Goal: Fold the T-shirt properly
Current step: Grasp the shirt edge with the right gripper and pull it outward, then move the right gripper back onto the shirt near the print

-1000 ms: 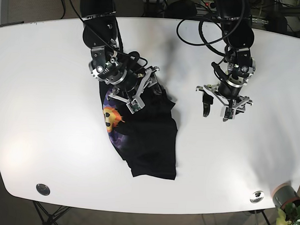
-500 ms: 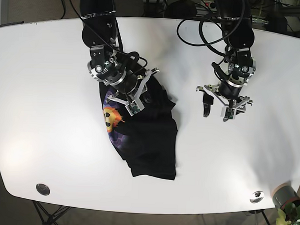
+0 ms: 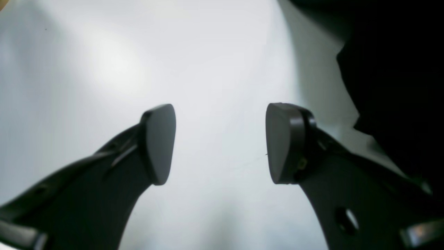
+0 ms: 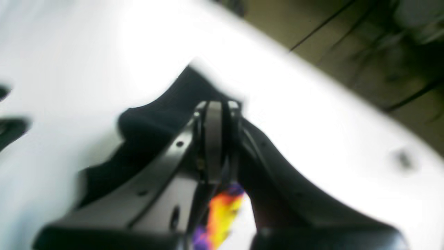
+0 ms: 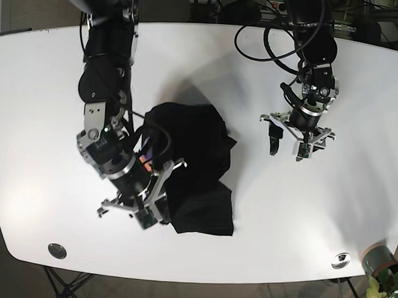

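1. Since the earlier base view, the right gripper (image 5: 141, 206) has swung from the shirt's upper edge down toward the near table edge, dragging cloth with it. The black cotton T-shirt with a bright orange-and-purple print (image 5: 198, 162) now lies bunched with a layer turned over, its print almost hidden. The left gripper (image 5: 302, 141) has not shifted.
2. The right gripper's jaws are pressed together on a fold of the T-shirt; the wrist view shows dark cloth and a strip of print pinched just below the pads (image 4: 213, 139).
3. The left gripper hangs with jaws wide apart over the bare white tabletop (image 5: 301, 211), holding nothing, beside the shirt.
4. Progress, as I judge it: one fold is under way, not laid flat. The shirt sits near the table's middle, rumpled; flattening and further folds remain.
5. No brand, label or readable writing shows.
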`<action>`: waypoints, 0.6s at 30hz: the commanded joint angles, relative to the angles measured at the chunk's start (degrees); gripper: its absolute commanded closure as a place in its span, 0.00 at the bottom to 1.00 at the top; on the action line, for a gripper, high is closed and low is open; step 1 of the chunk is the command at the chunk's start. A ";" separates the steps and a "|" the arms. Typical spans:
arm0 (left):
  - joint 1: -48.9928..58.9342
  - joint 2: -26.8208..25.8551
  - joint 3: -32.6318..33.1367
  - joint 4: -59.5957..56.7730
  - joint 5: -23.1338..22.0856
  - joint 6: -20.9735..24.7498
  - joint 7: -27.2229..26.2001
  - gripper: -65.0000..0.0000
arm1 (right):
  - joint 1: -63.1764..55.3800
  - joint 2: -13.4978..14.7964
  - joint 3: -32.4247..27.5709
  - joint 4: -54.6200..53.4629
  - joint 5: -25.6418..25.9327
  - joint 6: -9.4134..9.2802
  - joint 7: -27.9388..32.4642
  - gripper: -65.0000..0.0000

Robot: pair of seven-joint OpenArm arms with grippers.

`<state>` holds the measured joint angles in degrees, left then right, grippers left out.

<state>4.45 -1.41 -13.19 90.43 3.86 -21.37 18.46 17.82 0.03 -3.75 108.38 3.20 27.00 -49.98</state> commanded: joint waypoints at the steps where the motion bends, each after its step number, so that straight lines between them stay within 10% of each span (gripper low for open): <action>1: -0.62 -0.04 0.05 1.39 -0.74 0.13 -1.62 0.43 | 6.66 1.42 -0.08 -0.11 0.80 -0.15 1.23 0.97; 18: 6.59 -2.33 11.12 7.28 -0.39 0.13 -1.80 0.43 | 23.89 7.48 -0.16 -4.42 1.41 0.29 -1.67 0.89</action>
<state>11.81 -2.33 -2.22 96.42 3.88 -21.71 18.04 40.71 7.53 -4.21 103.00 4.38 27.29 -51.29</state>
